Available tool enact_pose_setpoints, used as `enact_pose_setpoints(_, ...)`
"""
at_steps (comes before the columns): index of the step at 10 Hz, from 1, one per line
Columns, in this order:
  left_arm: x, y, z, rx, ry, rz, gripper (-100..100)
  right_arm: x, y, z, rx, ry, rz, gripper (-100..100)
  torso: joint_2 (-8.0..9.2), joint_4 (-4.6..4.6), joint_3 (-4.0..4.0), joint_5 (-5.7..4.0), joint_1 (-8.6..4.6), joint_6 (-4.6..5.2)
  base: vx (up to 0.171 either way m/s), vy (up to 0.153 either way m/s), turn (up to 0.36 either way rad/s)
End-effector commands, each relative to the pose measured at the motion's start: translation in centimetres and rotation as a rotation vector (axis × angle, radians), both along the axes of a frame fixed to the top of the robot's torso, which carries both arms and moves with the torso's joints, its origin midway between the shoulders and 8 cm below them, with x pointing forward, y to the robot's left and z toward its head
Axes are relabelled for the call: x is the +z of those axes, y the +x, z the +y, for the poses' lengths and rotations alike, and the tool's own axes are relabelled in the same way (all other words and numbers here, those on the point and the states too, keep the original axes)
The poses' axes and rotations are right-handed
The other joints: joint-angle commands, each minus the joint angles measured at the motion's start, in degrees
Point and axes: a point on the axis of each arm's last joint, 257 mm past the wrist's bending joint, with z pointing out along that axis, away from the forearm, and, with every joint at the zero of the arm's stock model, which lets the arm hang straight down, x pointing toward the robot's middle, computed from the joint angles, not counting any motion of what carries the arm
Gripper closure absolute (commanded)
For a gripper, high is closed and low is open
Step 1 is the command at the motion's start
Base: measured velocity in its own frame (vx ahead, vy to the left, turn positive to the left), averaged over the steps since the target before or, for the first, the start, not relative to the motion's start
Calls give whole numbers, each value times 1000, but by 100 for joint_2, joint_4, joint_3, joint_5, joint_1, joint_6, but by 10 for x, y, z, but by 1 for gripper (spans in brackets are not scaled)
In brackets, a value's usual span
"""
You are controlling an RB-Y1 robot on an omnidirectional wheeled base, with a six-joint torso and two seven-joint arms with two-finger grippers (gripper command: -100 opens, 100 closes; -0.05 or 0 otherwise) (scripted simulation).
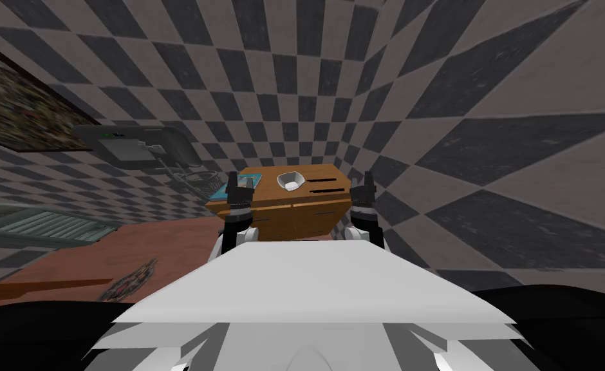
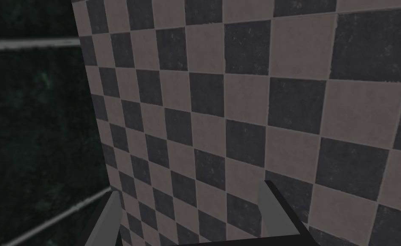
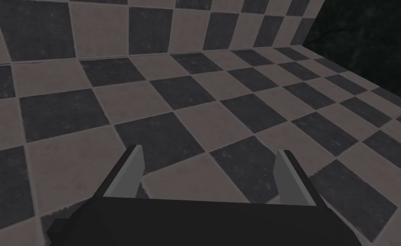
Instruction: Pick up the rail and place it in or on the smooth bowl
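A small white smooth bowl [image 1: 290, 181] sits on the top of a brown wooden cabinet [image 1: 275, 216] straight ahead of me. Beside the bowl, on the same top, lie two thin dark bars; the nearer one [image 1: 328, 189] looks like the rail, though I cannot tell which of the two it is. My left gripper [image 1: 241, 183] is raised at the cabinet's left edge, open and empty [image 2: 191, 209]. At the cabinet's right edge my right gripper [image 1: 363, 185] is also raised, its fingers wide apart with nothing between them [image 3: 208, 175].
A teal flat object [image 1: 221, 191] lies at the cabinet's left. A dark grey piece of furniture [image 1: 134, 145] stands further left. Checkered tiles cover the walls. A reddish-brown floor [image 1: 102, 251] with a slatted grey panel [image 1: 37, 225] spreads on the left.
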Motion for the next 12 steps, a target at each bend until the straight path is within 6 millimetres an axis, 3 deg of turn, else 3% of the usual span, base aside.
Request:
enact_pose_setpoints(1,0,0,0,0,0,0,0,5,0,7,26,-34,-21,-100,0,0,0,0,0,0,-88,-30,153)
enact_pose_setpoints(6,0,0,0,0,0,0,0,16,0,37,136,-157,-100,-100,58,13,34,-8,-35,-1,-162,-74,217)
enact_pose_setpoints(12,0,0,0,0,0,0,0,13,0,66,250,-291,-146,-100,34,8,20,-6,-24,-1,-92,-32,178)
